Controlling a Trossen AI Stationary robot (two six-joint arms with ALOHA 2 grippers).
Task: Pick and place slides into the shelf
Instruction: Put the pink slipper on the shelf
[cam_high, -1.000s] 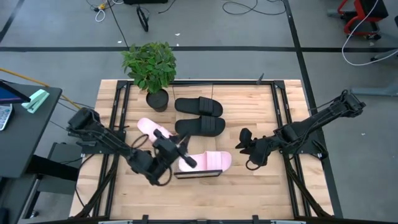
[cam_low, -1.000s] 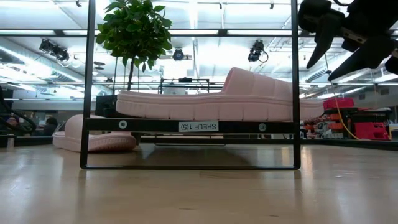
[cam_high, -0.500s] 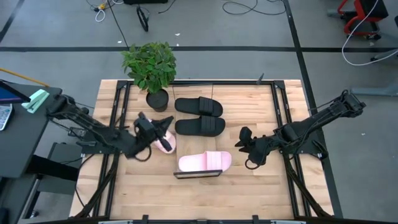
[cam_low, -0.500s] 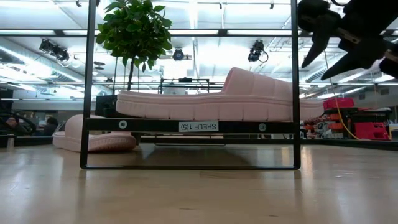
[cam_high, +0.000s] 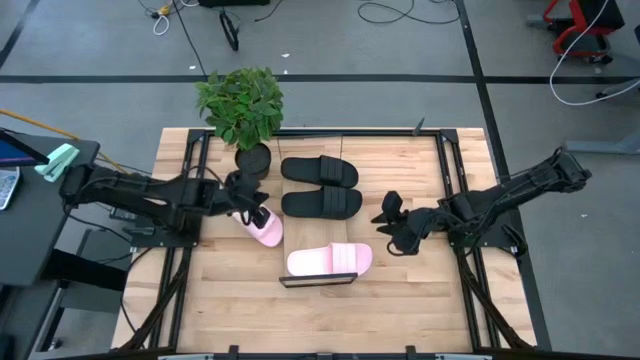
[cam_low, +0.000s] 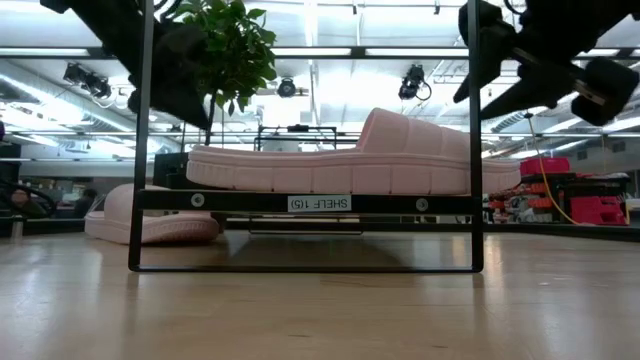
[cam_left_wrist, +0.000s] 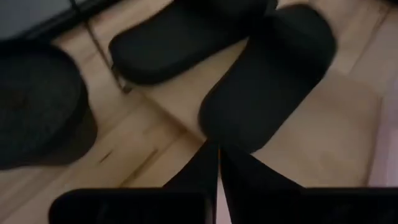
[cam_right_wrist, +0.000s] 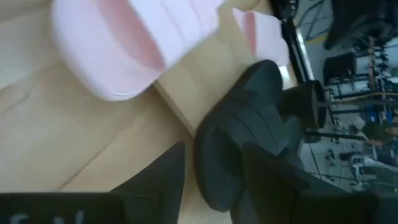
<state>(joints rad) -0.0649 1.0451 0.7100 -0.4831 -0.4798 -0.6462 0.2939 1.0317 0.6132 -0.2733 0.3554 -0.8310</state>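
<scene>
The slatted pale wooden table (cam_high: 400, 310) carries everything here. At its 11 o'clock corner stands a leafy green plant in a dark round pot (cam_high: 243, 115). From the back edge to past the centre runs the low narrow shelf with thin black metal frame and pale wood board (cam_high: 318, 282), and 1 pale pink slide with a white sole (cam_high: 330, 261) lies on it; the low view shows that slide resting on the shelf's upper board above a white label. The 2 matte black slides (cam_high: 320, 186) lie side by side near the table's centre, just right of the pot. The other pale pink slide (cam_high: 262, 228) lies on the table at 9 o'clock of the shelf, apart from it. The left gripper (cam_high: 256, 203) hovers over this pink slide, its fingers pressed together and holding nothing. The right gripper (cam_high: 386, 220) hangs at 3 o'clock of the black slides, fingers apart and empty.
</scene>
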